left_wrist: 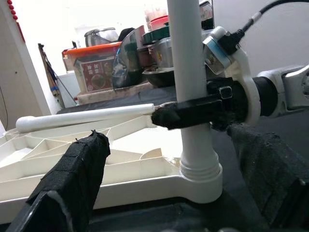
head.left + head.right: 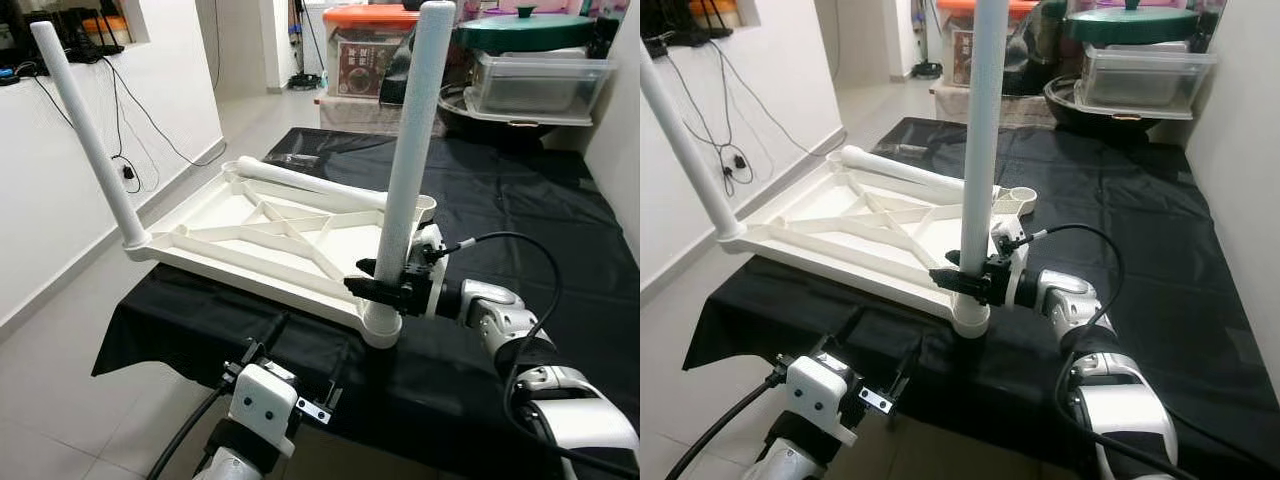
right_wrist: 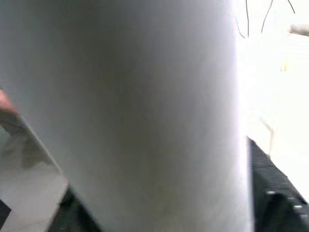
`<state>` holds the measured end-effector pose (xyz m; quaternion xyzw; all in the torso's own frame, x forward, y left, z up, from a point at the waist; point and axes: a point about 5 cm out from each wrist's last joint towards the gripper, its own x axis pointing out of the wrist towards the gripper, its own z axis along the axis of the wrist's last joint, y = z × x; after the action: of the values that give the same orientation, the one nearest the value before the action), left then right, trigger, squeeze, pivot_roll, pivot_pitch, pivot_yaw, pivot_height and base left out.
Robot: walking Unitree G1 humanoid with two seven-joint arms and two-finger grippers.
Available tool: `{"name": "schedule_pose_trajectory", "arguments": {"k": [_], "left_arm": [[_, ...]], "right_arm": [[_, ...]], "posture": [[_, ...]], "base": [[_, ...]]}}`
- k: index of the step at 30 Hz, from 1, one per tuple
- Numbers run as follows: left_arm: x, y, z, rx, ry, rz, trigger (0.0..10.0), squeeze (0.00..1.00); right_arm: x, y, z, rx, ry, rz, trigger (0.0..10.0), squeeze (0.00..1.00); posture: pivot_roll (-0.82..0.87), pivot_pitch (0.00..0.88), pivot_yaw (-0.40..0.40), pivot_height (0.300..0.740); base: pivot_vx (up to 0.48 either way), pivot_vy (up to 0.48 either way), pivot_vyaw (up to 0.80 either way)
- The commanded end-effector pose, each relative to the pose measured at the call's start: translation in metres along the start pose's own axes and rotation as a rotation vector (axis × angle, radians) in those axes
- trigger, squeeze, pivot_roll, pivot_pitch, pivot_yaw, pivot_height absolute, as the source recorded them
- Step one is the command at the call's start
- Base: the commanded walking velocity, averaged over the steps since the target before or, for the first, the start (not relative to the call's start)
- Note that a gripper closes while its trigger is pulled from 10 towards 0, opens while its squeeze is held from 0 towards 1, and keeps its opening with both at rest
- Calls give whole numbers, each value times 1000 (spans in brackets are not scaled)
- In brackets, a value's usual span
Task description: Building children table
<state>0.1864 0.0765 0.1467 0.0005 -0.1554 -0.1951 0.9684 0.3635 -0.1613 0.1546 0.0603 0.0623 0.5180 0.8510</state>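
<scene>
White table leg (image 2: 410, 160) clamped by right gripper (image 2: 385, 287) — top just in view, tabletop (image 2: 250, 235) upturned.

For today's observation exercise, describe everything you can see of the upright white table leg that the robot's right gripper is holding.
The white table leg is a long, round tube that looks like matte plastic. It stands upright in the near corner socket of the upturned white tabletop, with a ribbed collar just above the socket. The right gripper is shut on its lower part, black fingers on either side of it. Its rounded top rises well above the tabletop. The left gripper sits low in front, open and apart from it.
</scene>
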Motion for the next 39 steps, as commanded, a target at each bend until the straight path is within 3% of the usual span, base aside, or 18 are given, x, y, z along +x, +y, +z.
{"name": "schedule_pose_trajectory", "arguments": {"k": [1, 4, 8, 10, 12, 13, 14, 16, 19, 20, 22, 23, 25, 26, 35, 36, 37, 39], "left_arm": [[-3, 1, -6, 7, 31, 0, 10000, 0], [-3, 1, -6, 6, 30, 0, 10000, 0], [-2, 1, -7, 0, 33, 1, 10000, 0], [-2, 1, -7, 0, 33, 1, 10000, 0], [-2, 1, -7, -1, 35, -1, 10000, 0], [-2, 1, -7, -1, 35, -1, 10000, 0], [-3, 1, -7, -2, 36, -3, 10000, 0], [-3, 1, -7, -3, 37, -3, 10000, 0], [-3, 1, -7, -3, 37, -3, 10000, 0], [-3, 1, -8, -3, 37, -5, 10000, 0], [-3, 1, -8, -3, 37, -5, 10000, 0], [-3, 1, -8, -2, 38, -6, 10000, 0], [-3, 1, -8, -2, 38, -6, 10000, 0], [-3, 1, -8, -2, 41, -8, 10000, 0], [-3, 2, -8, -1, 43, -6, 10000, 0], [-3, 1, -9, -3, 45, -7, 10000, 0], [-2, 1, -9, -8, 49, -13, 10000, 0], [-2, 1, -9, -8, 49, -13, 10000, 0]], "right_arm": [[11, 2, 7, -38, -25, -14, 0, 0], [12, 1, 7, -43, -37, -42, 0, 0], [6, -13, 2, -36, -54, -331, 0, 0], [6, -13, 2, -36, -54, -331, 0, 0], [-6, -28, -2, -32, -51, -628, 0, 0], [-6, -28, -2, -32, -51, -628, 0, 0], [-17, -37, -5, -27, -44, -825, 0, 0], [-25, -41, -7, -23, -39, -952, 0, 0], [-25, -41, -7, -23, -39, -952, 0, 0], [-42, -48, -11, -15, -31, -1159, 0, 0], [-42, -48, -11, -15, -31, -1159, 0, 0], [-60, -51, -16, -1, -33, -1395, 0, 0], [-60, -51, -16, -1, -33, -1395, 0, 0], [-64, -48, -23, 45, -32, -1553, 0, 0], [-50, -37, -32, 90, -22, -1713, 0, 0], [-46, -37, -26, 72, -65, -1679, 8196, 0], [-33, -36, -13, 40, -169, -1551, 10000, 0], [-33, -36, -13, 40, -169, -1551, 10000, 0]], "posture": [[58, 0, 2, 740], [56, 0, 0, 740], [49, 0, 3, 740], [49, 0, 3, 740], [49, 0, 3, 740], [49, 0, 3, 740], [44, 0, 7, 740], [44, 0, 7, 740], [44, 0, 7, 740], [44, 0, 7, 740], [44, 0, 7, 740], [47, 0, 7, 740], [47, 0, 7, 740], [47, 0, 7, 740], [51, 0, 5, 740], [51, 0, 5, 740], [37, 0, 8, 740], [37, 0, 8, 740]], "base": [[0, 0, 0], [0, 0, 0], [0, 0, 0], [0, 0, 0], [0, 0, 0], [0, 0, 0], [0, 0, 0], [0, 0, 0], [0, 0, 0], [0, 0, 0], [0, 0, 0], [0, 0, 0], [0, 0, 0], [0, 0, 0], [0, 0, 0], [0, 0, 0], [0, 0, 0], [0, 0, 0]]}}
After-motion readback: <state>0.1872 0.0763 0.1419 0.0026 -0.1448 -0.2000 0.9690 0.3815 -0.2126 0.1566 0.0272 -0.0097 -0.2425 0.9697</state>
